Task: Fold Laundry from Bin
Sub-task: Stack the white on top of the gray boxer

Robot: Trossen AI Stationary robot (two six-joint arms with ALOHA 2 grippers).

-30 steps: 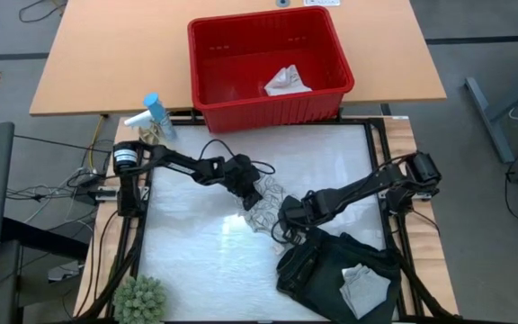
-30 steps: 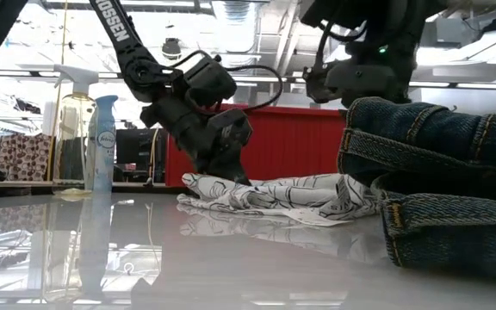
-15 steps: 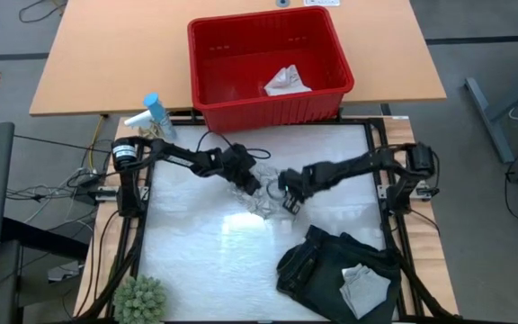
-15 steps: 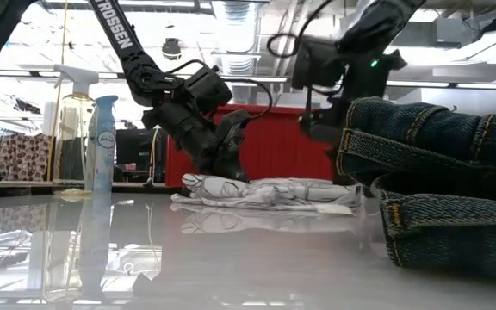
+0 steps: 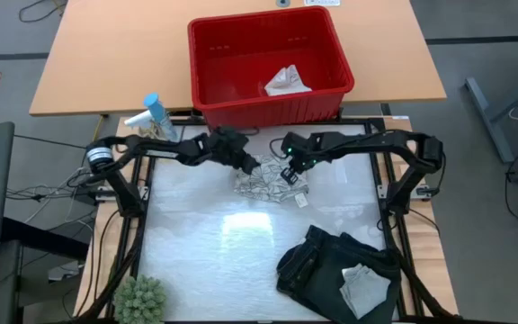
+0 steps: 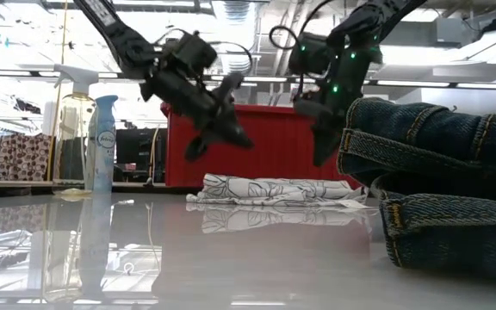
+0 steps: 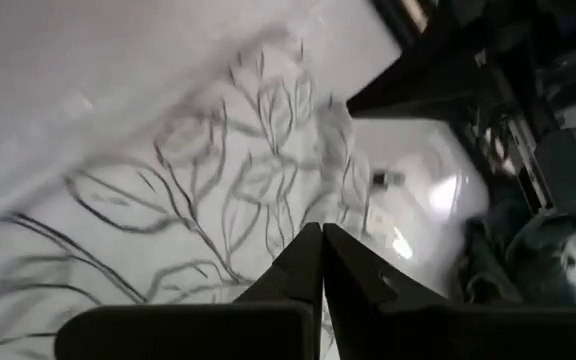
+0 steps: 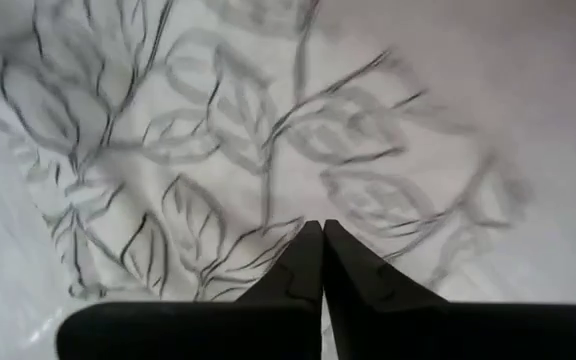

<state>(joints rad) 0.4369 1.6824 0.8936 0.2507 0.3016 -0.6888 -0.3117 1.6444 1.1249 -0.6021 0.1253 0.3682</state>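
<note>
The white-grey leaf-patterned cloth [image 5: 268, 184] lies flat in a small folded heap on the white table, just in front of the red bin [image 5: 207, 90]. My left gripper [image 5: 248, 164] hangs shut above the cloth's left end, clear of it in the low view [image 6: 246, 142]. My right gripper [image 5: 290, 173] hangs shut above its right end [image 6: 320, 158], also clear. A whitish cloth [image 5: 286, 81] lies inside the bin. The dark garment [image 5: 326, 265] lies folded at the near right, with a small whitish cloth [image 5: 365, 286] on top.
A blue spray bottle [image 5: 156, 115] stands at the table's far left corner, with a clear one [image 6: 74, 129] beside it. A green plant [image 5: 140, 299] sits at the near left corner. The dark garment [image 6: 437, 172] fills the near right. Bare white table lies left and in front of the cloth.
Both grippers have gone up and toward the far edge, the right one sweeping from beside the dark garment to the cloth's far right. My left gripper has lifted off the patterned cloth. The cloth has shifted toward the bin and now lies flatter and more compact.
</note>
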